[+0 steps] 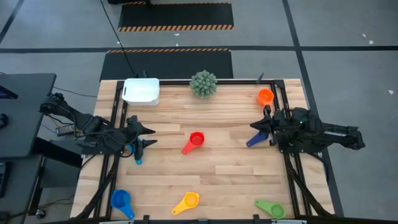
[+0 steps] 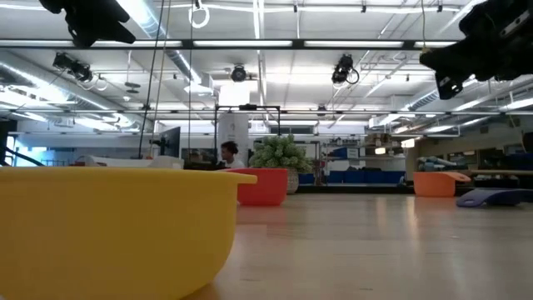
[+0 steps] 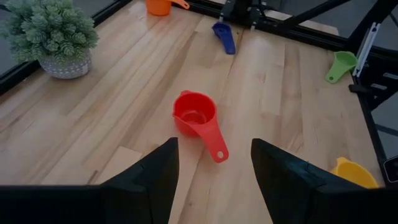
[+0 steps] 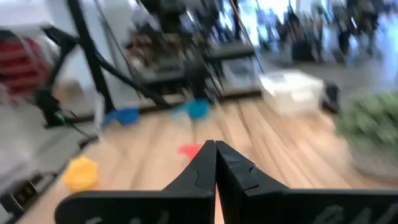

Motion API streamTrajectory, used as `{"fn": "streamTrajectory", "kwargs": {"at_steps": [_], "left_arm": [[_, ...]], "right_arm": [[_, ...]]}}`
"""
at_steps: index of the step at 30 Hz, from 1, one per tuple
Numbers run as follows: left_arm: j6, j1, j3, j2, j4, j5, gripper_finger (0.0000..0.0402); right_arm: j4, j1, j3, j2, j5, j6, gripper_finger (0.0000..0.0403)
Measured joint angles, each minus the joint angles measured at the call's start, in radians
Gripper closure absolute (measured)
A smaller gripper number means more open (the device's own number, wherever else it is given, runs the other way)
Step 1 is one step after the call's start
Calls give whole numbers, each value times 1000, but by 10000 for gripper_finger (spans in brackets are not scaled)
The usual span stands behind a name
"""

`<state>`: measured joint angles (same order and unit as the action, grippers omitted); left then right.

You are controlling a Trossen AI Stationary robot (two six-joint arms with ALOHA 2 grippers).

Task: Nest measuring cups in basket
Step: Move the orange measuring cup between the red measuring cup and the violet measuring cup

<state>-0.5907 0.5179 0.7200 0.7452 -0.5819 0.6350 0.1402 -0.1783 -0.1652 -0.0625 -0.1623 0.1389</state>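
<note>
Wooden desk (image 1: 236, 162) with the cups scattered all over it and none in the white basket (image 1: 142, 91) yet, which sits at the far edge on the left side, next to the spiky green plant (image 1: 203, 83).

What matters for the next grab, I think, is the red cup (image 1: 194, 141) in the middle. It lies straight out in front of the left hand (image 1: 149, 136), with a clear stretch of bare wood between them. In the left wrist view the red cup (image 3: 198, 119) has its bowl farther off and its handle angled back toward the hand and a bit to one side, so the handle is the near end. The left hand's two fingers are spread apart with nothing between them. It's also the arm closer to the basket, so I'd guess it takes this one.

The right hand (image 1: 254, 126) is pinched fully closed, holding nothing, and hangs above the dark blue cup (image 1: 256, 140) on its side, with the orange cup (image 1: 265, 96) just beyond.

The others sit along the near edge: blue cup (image 1: 120, 200), yellow cup (image 1: 188, 201), green cup (image 1: 272, 208), except for a light blue cup under the left hand.
</note>
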Motion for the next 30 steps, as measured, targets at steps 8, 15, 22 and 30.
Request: {"fn": "streamTrajectory", "kwargs": {"at_steps": [8, 15, 22, 30], "left_arm": [[0, 0, 0, 0, -23, 1, 196], [0, 0, 0, 0, -23, 19, 196], [1, 0, 0, 0, -23, 19, 196], [0, 0, 0, 0, -22, 19, 196]], "right_arm": [[233, 0, -221, -141, 151, 155, 398], [508, 0, -447, -351, 232, 249, 400], [828, -10, -677, -621, 323, 332, 400], [888, -86, -784, -836, 354, 305, 368]]}}
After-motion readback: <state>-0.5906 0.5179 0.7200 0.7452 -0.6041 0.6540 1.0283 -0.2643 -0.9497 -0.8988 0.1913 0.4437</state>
